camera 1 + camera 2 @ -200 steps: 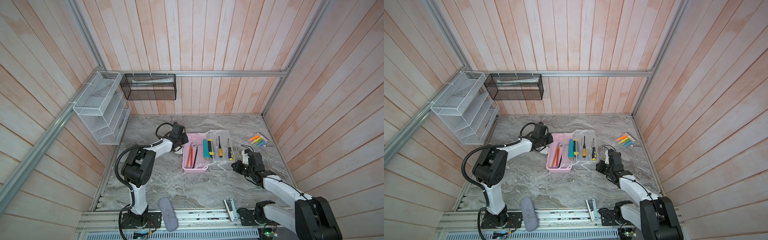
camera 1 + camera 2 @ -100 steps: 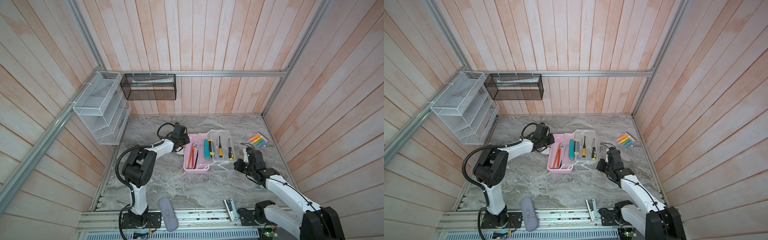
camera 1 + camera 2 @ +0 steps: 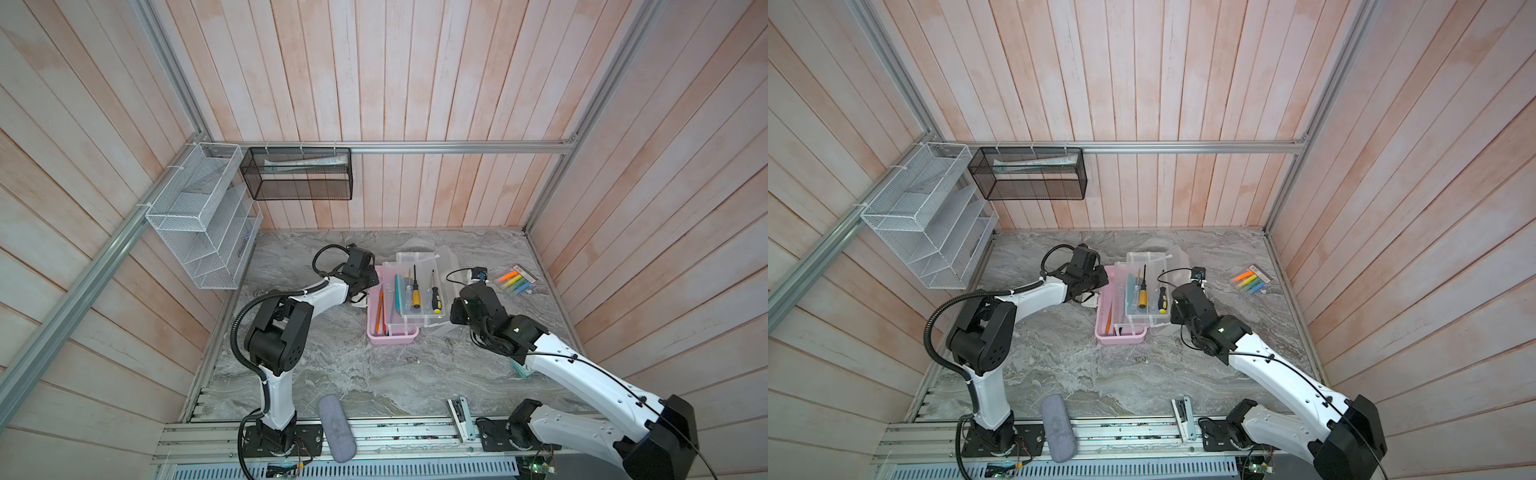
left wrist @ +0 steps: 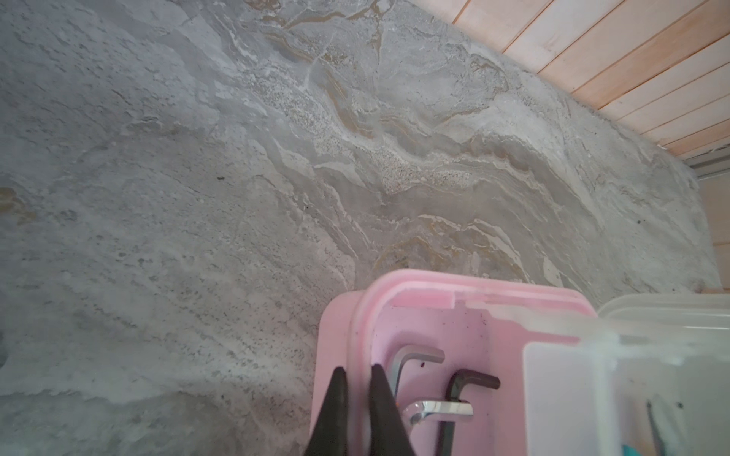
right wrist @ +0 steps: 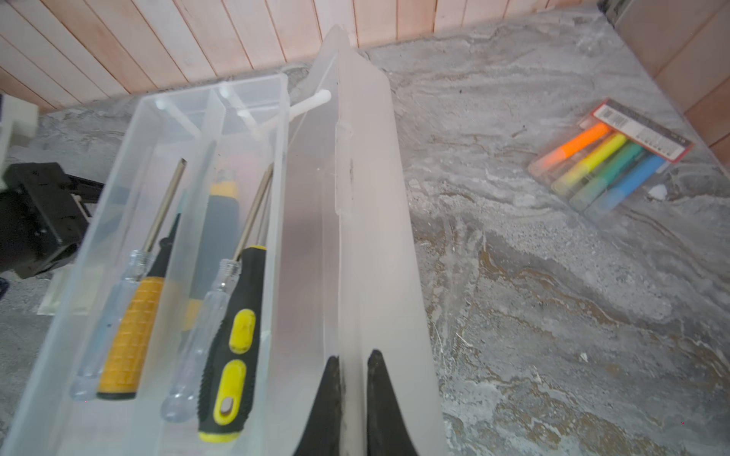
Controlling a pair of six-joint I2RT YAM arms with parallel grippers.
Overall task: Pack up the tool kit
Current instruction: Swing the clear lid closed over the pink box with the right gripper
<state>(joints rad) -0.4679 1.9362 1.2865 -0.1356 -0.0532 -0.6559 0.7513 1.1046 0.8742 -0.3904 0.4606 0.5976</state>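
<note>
Flanking grey marble tabletop (image 3: 332,374), plank walls (image 3: 415,83); left gripper (image 4: 357,369) clamps pink box (image 4: 395,282), right gripper (image 5: 352,355) lid (image 5: 367,158)

One pink box (image 3: 392,338), one frosted lid (image 5: 355,237), one clear tray (image 5: 253,85), four screwdrivers (image 5: 130,316) in it, three hex keys (image 4: 470,381), four highlighters (image 5: 584,144)

Lab test cell: plank walls (image 3: 415,83), aluminium framing (image 3: 457,147), two rail-mounted robot arms (image 3: 320,296).

Highlighter pkt (image 3: 514,281) right, grey pouch (image 3: 337,428) front, blk basket (image 3: 299,174) rear
</note>
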